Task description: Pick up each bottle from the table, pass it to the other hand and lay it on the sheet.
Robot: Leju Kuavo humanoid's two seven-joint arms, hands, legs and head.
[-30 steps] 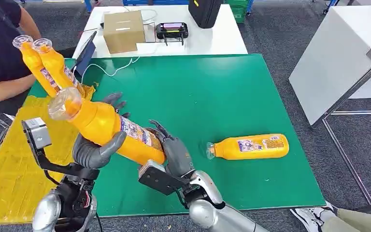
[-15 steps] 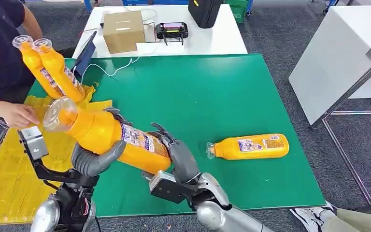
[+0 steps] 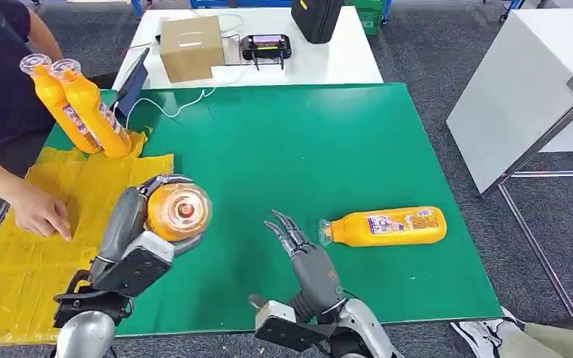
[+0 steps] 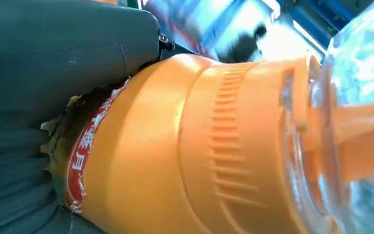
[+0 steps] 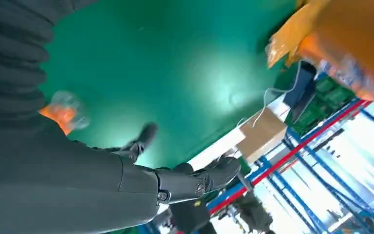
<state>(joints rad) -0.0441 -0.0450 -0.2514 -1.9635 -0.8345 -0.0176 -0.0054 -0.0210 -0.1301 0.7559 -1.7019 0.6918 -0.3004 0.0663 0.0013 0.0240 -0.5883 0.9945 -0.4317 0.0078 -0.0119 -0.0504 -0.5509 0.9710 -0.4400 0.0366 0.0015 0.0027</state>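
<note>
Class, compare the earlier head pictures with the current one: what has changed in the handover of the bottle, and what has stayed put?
The right hand has let go and drawn back, fingers apart. The left hand alone now grips the held bottle, swung so its cap faces the camera. A person's hand has come onto the yellow sheet. The lying bottle and the two bottles at the sheet's far end are unmoved.

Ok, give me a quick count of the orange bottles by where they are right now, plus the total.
Held in the left hand: 1, the held bottle
Lying on the green mat: 1, the lying bottle
At the yellow sheet: 2, the two bottles
Total: 4
</note>
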